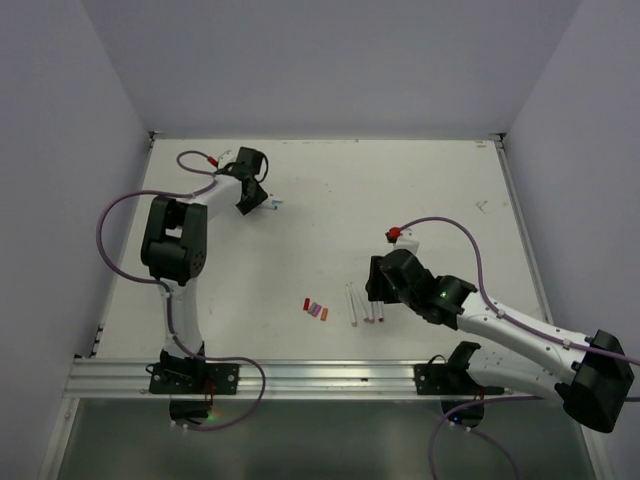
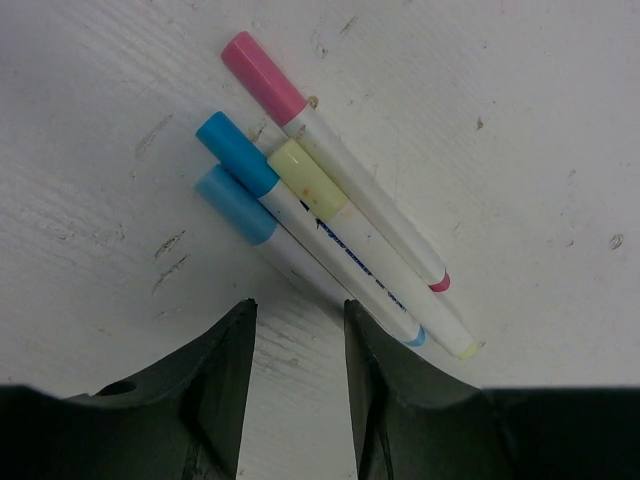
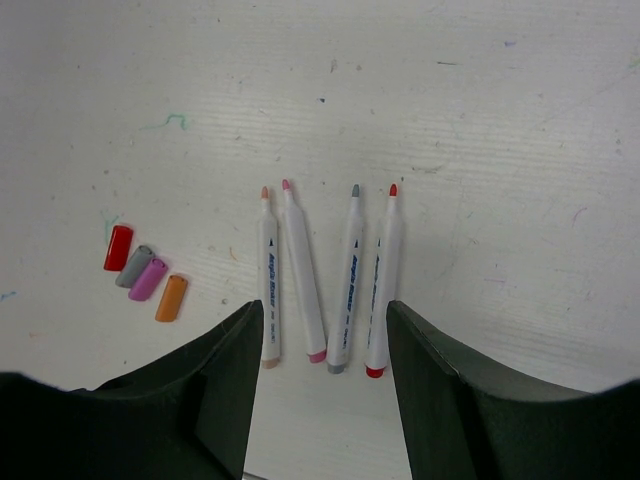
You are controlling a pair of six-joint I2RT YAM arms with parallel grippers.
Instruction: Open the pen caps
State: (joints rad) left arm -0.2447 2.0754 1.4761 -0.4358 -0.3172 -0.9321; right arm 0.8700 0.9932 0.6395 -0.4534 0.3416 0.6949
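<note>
A white, scuffed table (image 1: 330, 190) fills the scene, closed in by pale lavender walls (image 1: 330, 60). Near the table's front edge lies a row of four uncapped pens (image 3: 300, 270), side by side, with orange, pink, grey and red tips. Every other place is told from this row. Just to its left lie four loose pen caps (image 3: 148, 279), red, grey, pink and orange, close together in a slanting line. The right gripper (image 3: 322, 312) hangs over the far part of the row's right side, its jaws standing well apart and holding nothing. Well apart from the row, toward the far left of the table, four capped pens (image 2: 350, 225) lie bunched together with pink, yellow, blue and light blue caps on. The left gripper (image 2: 298, 305) hovers just beside that bunch. Its jaws are part way apart with bare table between them, and it grips nothing.
</note>
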